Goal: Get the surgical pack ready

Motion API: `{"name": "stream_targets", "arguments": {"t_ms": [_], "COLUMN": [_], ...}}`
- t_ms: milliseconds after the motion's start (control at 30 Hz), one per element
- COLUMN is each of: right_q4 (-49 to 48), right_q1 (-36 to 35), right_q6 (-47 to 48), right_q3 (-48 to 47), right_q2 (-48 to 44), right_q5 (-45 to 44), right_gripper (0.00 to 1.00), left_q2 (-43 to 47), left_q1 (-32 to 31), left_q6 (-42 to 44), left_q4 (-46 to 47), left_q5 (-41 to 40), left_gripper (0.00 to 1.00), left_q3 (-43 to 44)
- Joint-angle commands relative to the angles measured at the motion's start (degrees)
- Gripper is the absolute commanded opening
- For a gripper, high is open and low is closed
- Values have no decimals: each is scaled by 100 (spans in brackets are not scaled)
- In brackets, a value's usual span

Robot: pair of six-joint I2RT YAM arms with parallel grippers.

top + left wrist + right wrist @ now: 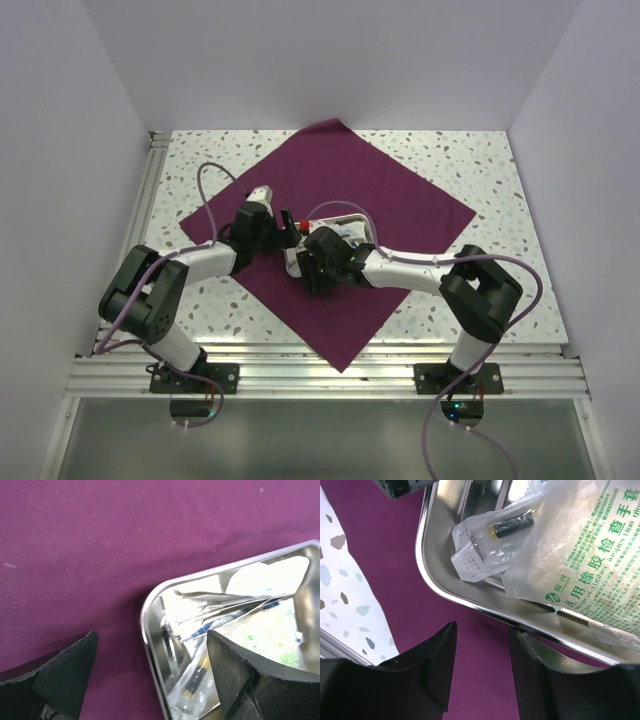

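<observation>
The left gripper (150, 647) stood wide open, the right gripper (482, 640) half open, both empty; the tray (437, 575) probably needed centring on the cloth (400, 200) before folding.

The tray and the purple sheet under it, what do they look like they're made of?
The tray looks like polished metal, likely stainless steel: mirror-bright, reflecting the packets in it. The purple sheet looks like matte fabric, perhaps woven: dull, without glare, lying soft and flat.

Pretty clearly a robotics lab booth: plain white walls (60, 150) boxing a speckled terrazzo tabletop (470, 165), aluminium extrusion rails (330, 377) across the bottom.
</observation>
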State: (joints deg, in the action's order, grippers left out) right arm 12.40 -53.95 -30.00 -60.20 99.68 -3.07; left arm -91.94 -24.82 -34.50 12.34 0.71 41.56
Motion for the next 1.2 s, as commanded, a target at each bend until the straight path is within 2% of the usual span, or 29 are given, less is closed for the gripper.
{"name": "stream_targets", "arguments": {"t_ms": [0, 133, 267, 400, 533, 633, 833, 900, 1000, 1167], "right_q4": [-388, -440, -388, -432, -440, -362, 33, 270, 1121, 1616], "right_q1": [-10, -1, -1, 16, 34, 43, -18, -54, -369, -1678], "right_q6": [-67, -85, -85, -120, -112, -24, 554, 749, 908, 136], "right_q3": [-97, -70, -220, -193, -97, -44, 535, 711, 1053, 1467], "right_q2": [-71, -142, -1, -1, -97, -229, -1053, -1310, -1714, -2504], "right_q5": [-211, -282, -264, -317, -343, -282, -194, -159, -448, -1054], "right_gripper": [50, 50, 50, 50, 51, 51, 52, 53, 53, 55], "left_q2": [141, 10, -280, -395, -447, -334, 517, 729, 1116, 1749], "left_q1": [-14, -14, -23, -41, -58, -49, -14, -14, -14, -23], "left_q6": [-258, -355, -469, -523, -514, -374, -83, -4, 119, 295], "left_q4": [120, 295, 392, 471, 445, 60, -582, -680, -969, -1067], "left_q5": [218, 517, 842, 922, 940, 607, -377, -598, -800, -643], "left_gripper": [92, 85, 67, 61, 60, 63, 79, 82, 83, 83], "left_q3": [309, 379, 537, 599, 669, 792, 565, 450, 265, -139]}}
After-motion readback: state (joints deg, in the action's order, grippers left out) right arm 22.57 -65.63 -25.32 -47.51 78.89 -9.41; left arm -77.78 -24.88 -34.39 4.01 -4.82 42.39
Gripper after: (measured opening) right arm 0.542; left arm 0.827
